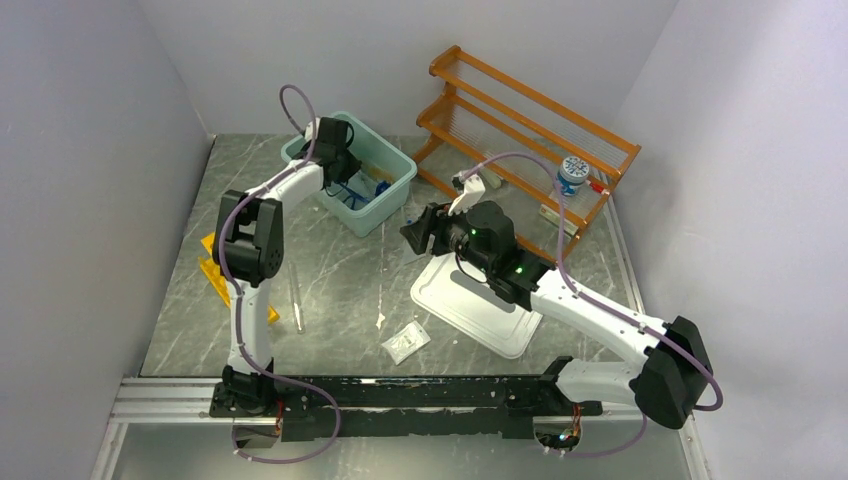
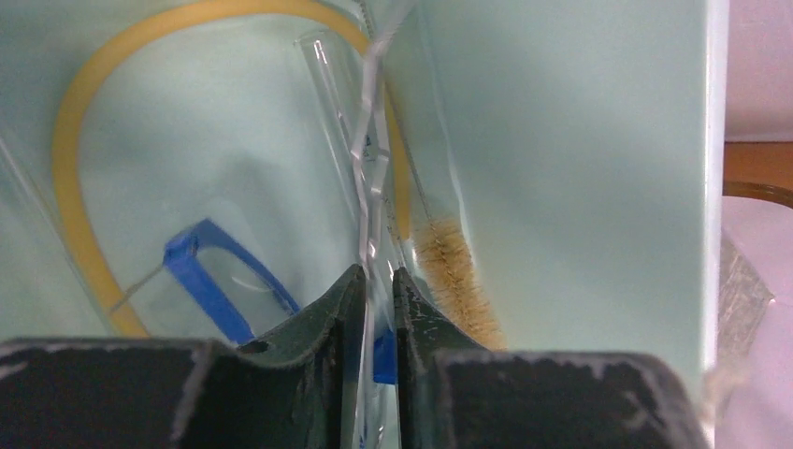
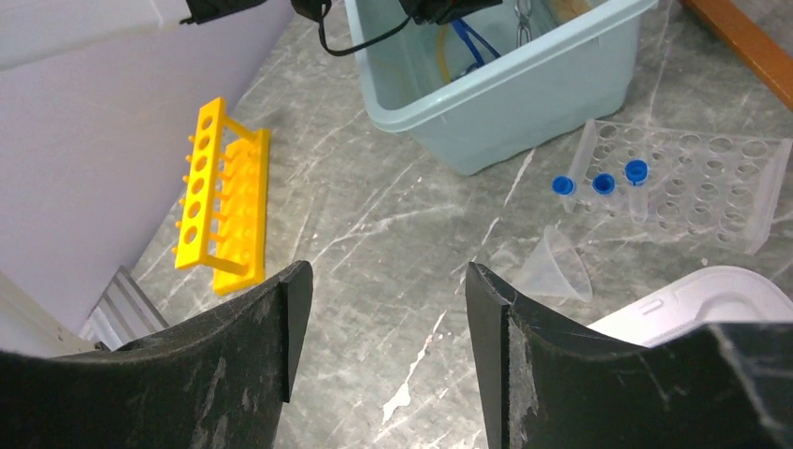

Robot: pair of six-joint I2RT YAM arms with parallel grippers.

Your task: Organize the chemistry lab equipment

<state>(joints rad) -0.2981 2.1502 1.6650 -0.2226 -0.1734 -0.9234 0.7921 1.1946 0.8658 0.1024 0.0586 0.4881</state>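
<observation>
The left gripper point(image 2: 376, 276) is down inside the teal bin point(image 2: 561, 140), with its fingers almost together and only a thin slot between them. The twisted metal tongs point(image 2: 367, 159) run straight out ahead of the tips and into that slot. From here I can't tell whether the fingers are pinching them or just flanking them. Just right of the tips lies the brush point(image 2: 458, 281), against the bin wall. Left of them is the blue frame of the goggles point(image 2: 210, 271), and the amber tubing point(image 2: 70, 122) loops wide round it. A glass tube point(image 2: 323, 94) lies ahead, beside the tongs.

The right gripper point(image 3: 385, 276) hangs over bare table with its fingers spread wide and nothing between them. The yellow rack point(image 3: 220, 196) lies ahead to its left, near the wall. Ahead to its right, three blue-capped vials point(image 3: 598, 182) stand in a clear holder point(image 3: 720, 187). A clear funnel point(image 3: 556, 267) sits just beside the right finger, next to a white tray point(image 3: 692, 299).
</observation>
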